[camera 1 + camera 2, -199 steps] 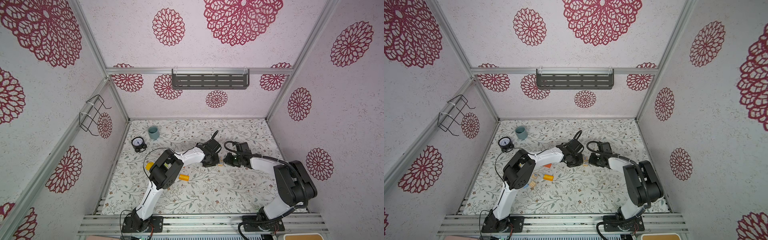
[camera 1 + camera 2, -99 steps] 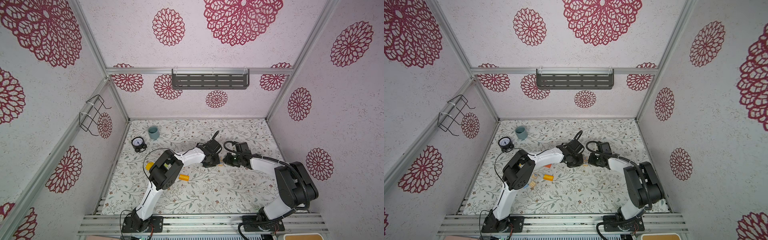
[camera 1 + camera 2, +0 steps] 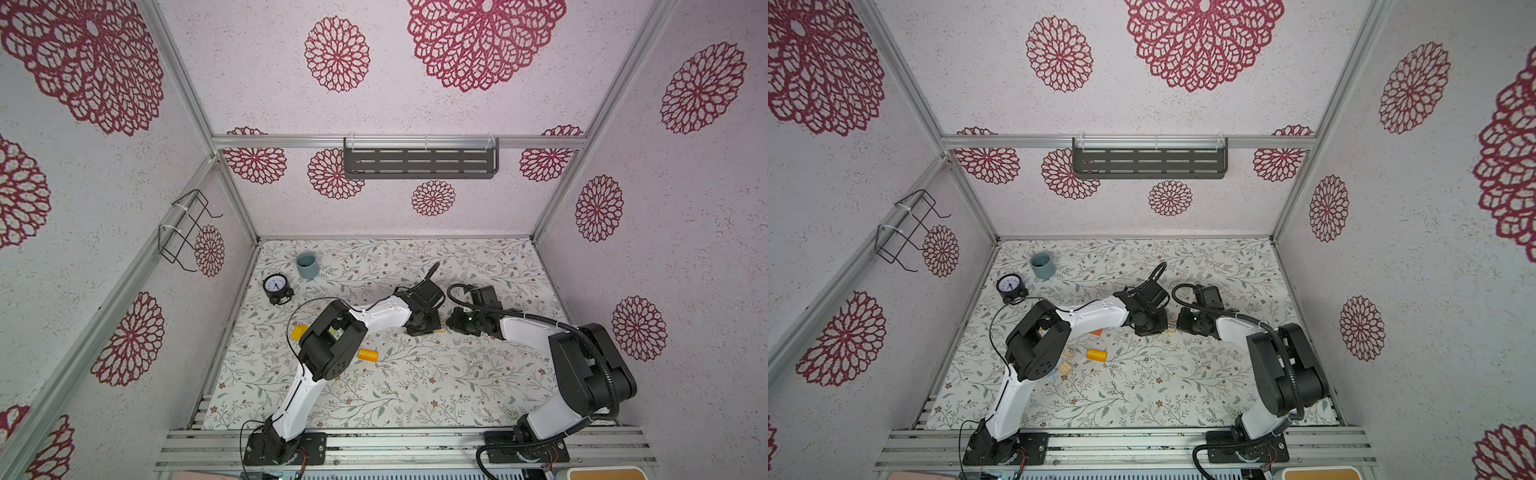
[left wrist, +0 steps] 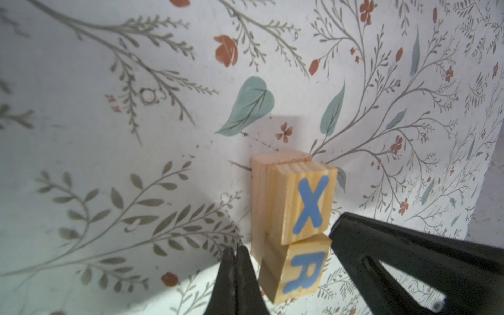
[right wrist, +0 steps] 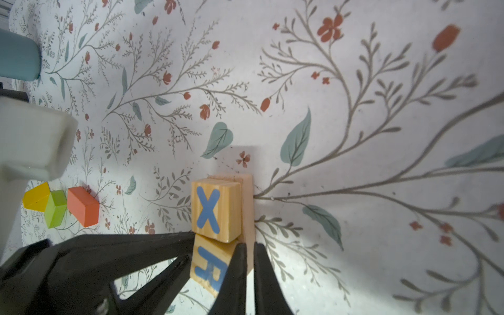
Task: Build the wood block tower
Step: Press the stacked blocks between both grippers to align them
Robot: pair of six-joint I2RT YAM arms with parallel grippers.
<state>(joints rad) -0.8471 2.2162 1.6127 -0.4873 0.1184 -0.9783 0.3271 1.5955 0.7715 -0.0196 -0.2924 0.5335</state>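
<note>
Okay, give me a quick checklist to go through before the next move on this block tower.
1. Left gripper open: not ok, shut.
2. Right gripper open: not ok, shut.
3. X cube square with R cube: not ok, skewed.
4. X cube stacked on R cube: cannot tell.
5. Plain block under both cubes: ok.
6. Orange block, green block, yellow block lying free: ok.

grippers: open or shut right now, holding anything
Left gripper: shut, empty, tip beside the wooden blue-lettered X and R cubes.
Right gripper: shut, empty, tip beside the same cubes.
</note>
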